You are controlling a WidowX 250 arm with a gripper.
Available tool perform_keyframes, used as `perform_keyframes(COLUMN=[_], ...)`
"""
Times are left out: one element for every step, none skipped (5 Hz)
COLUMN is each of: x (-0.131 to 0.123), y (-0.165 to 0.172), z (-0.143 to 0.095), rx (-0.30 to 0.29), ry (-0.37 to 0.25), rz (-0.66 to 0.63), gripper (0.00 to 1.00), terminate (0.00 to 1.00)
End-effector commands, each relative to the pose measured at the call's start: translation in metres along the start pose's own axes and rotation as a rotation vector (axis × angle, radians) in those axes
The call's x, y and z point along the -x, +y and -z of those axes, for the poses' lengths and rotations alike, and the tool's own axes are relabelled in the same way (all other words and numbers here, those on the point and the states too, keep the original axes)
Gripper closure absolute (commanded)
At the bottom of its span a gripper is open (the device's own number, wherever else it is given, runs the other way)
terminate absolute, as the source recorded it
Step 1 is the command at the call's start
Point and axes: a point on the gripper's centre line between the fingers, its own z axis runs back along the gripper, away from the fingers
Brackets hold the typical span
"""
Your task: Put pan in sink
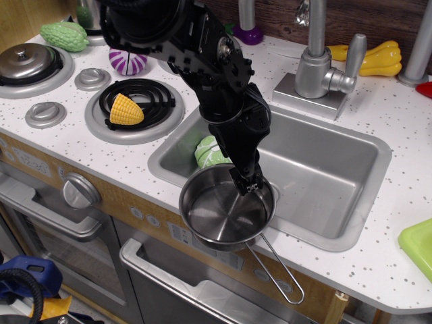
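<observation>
Pan [219, 214]: round, shiny steel, empty, overhanging sink [324, 169] rim; gripper [247, 183] jaws pinching its rim.

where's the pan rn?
The pan sits at the sink's front-left rim, half over the counter edge, handle sticking out toward the camera. The gripper is at its far rim, and a green vegetable lies just behind.

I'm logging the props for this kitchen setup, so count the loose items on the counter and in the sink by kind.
Toy vegetables: at least 7: green gourd, purple one, corn, green one in sink, yellow squash, purple eggplant, red one
Cookware: 3: pan, lidded pot, steel pot at back
Total: at least 10
</observation>
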Motion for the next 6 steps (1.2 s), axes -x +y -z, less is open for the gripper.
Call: perform_keyframes(x=[0.004,0.007,0.007,0.007,0.005,-0.003], y=[0.013,0.012,0.013,0.012,0.025,0.06], z=[0.002,0.01,0.011,0.008,-0.01,-0.036], rx=[-0.015,0.005,0.028,0.03,-0.003,-0.105], ry=[-0.005,-0.016,-0.016,-0.009,0.029,0.079], rz=[0.014,0.001,-0.008,-0.02,-0.033,-0.06], gripper=[0.0,1.0,1.0,1.0,1.0,1.0], terminate=[0.0,0.0,0.0,0.0,0.0,0.0])
